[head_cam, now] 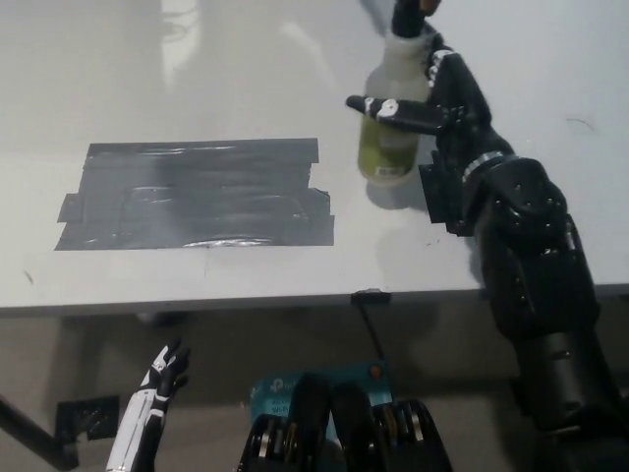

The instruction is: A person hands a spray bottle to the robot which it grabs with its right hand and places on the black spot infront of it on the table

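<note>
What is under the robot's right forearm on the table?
A strip of the small black patch shows at the left edge of the right forearm; the rest of it is covered. The spray bottle is held just left of it, the right hand open beside it.

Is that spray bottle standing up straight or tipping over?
Upright. The spray bottle is held with its nozzle at the top and its base just above the table, while the black right hand is open beside it.
</note>
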`<action>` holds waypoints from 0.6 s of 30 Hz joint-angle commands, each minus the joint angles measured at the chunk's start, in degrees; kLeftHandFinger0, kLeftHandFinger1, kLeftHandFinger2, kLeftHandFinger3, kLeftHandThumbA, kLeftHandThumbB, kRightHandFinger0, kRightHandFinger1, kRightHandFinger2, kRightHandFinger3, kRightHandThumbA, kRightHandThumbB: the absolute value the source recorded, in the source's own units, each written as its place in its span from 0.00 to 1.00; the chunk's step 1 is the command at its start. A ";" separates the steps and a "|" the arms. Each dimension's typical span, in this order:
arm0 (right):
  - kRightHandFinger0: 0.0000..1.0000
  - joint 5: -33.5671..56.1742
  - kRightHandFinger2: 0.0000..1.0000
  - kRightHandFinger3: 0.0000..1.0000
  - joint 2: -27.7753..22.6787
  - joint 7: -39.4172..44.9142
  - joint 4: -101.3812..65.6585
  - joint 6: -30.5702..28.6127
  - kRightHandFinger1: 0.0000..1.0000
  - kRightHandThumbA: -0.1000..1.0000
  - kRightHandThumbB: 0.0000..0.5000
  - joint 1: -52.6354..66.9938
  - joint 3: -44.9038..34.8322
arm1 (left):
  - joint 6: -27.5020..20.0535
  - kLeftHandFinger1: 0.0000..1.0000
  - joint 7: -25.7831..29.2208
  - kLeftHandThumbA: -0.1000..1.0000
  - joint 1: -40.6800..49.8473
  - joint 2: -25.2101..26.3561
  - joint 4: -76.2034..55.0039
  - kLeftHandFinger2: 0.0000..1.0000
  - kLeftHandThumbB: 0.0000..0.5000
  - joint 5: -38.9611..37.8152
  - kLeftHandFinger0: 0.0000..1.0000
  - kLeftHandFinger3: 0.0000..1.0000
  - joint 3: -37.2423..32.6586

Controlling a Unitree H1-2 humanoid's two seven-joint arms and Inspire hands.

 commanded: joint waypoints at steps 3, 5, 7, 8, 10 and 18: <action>1.00 -1.03 1.00 1.00 0.18 0.17 1.63 0.22 1.00 1.00 0.89 -2.98 1.07 | -1.43 1.00 -0.32 1.00 -0.83 0.60 -1.48 1.00 0.21 0.53 1.00 1.00 -0.10; 1.00 -1.08 1.00 1.00 0.13 0.09 2.80 0.61 1.00 1.00 0.88 -2.95 0.94 | -1.39 1.00 -0.35 1.00 -0.85 0.62 -1.49 1.00 0.22 0.51 1.00 1.00 -0.08; 1.00 -0.50 1.00 1.00 0.10 -0.20 4.82 1.01 1.00 1.00 0.92 -3.45 0.10 | -1.25 1.00 -0.44 1.00 -1.33 0.64 -1.44 1.00 0.22 0.20 1.00 1.00 0.04; 1.00 -0.19 1.00 1.00 0.06 -0.11 5.74 0.88 1.00 1.00 0.91 -3.49 -0.21 | -1.26 1.00 -0.47 1.00 -1.29 0.64 -1.47 1.00 0.22 0.16 1.00 1.00 0.03; 1.00 -0.19 1.00 1.00 -0.13 0.16 7.12 -0.31 1.00 1.00 0.93 -3.61 -0.32 | -1.22 1.00 -0.44 1.00 -1.29 0.55 -1.54 1.00 0.21 -0.06 1.00 1.00 0.13; 1.00 -0.10 1.00 1.00 -0.66 0.22 10.55 -1.90 1.00 0.99 1.00 -4.57 -1.48 | -1.79 1.00 -0.10 1.00 -1.44 0.60 -1.09 1.00 0.21 0.71 1.00 1.00 0.05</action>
